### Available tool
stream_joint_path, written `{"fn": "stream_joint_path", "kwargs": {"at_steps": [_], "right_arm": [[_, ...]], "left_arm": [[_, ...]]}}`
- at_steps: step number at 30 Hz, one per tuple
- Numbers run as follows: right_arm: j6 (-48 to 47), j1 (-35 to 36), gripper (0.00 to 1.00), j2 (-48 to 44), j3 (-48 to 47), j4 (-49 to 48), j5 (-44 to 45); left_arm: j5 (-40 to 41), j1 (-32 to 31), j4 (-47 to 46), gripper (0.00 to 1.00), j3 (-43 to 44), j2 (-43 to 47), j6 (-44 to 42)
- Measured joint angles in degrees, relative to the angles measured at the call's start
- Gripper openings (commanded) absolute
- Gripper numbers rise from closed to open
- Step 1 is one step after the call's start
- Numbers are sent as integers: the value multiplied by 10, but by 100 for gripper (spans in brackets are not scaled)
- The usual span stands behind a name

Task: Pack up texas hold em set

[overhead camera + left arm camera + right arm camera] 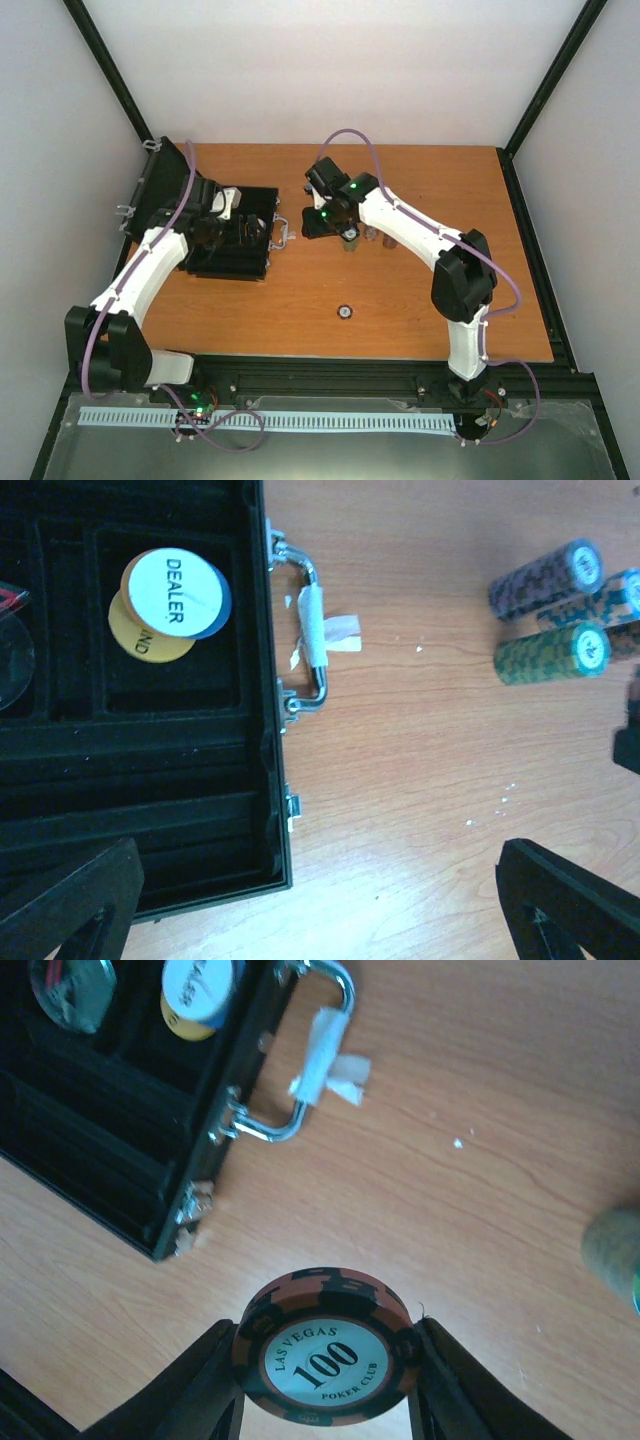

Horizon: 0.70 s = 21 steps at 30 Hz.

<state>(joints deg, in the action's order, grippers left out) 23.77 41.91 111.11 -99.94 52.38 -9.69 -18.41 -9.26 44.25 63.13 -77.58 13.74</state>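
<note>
The right gripper (327, 1390) pinches an orange-and-black chip stack (325, 1355) between its two fingers. Only the right wrist view shows the stack's face, printed LAS VEGAS 100 POKER CLUB; how many chips sit behind that face cannot be told. At that view's right border a blurred green shape (612, 1250) is cut off. The left gripper (320, 910) is spread wide and holds nothing, one finger over the open black case (180, 810) and the other over bare wood. Its view shows the case's insides. A white DEALER disc (175, 588) lies on a yellow disc (138, 635) in one compartment, with a blue rim showing beneath. A clear round piece (12, 655) is cut by the left border and hard to identify. The silver handle (312, 630) carries a scrap of white tape. Past it on the wood are a green chip stack (550, 652), a dark brown chip stack (545, 580) and a blue chip stack (612, 592), the last partly hidden. Only the top view places things on the table (430, 310). The case sits towards the left edge, its raised lid (165, 185) by the far left corner. A lone chip (344, 312) lies mid-table, towards the near edge.
</note>
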Motion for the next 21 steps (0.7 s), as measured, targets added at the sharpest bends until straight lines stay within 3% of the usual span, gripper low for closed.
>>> {"fn": "stream_joint_path", "kwargs": {"at_steps": [9, 21], "right_arm": [[66, -42, 22, 49, -72, -32, -70], [153, -53, 22, 116, -192, -68, -148]], "left_arm": [[-28, 0, -151, 100, -110, 83, 47], [-61, -23, -337, 100, -141, 63, 91]]}}
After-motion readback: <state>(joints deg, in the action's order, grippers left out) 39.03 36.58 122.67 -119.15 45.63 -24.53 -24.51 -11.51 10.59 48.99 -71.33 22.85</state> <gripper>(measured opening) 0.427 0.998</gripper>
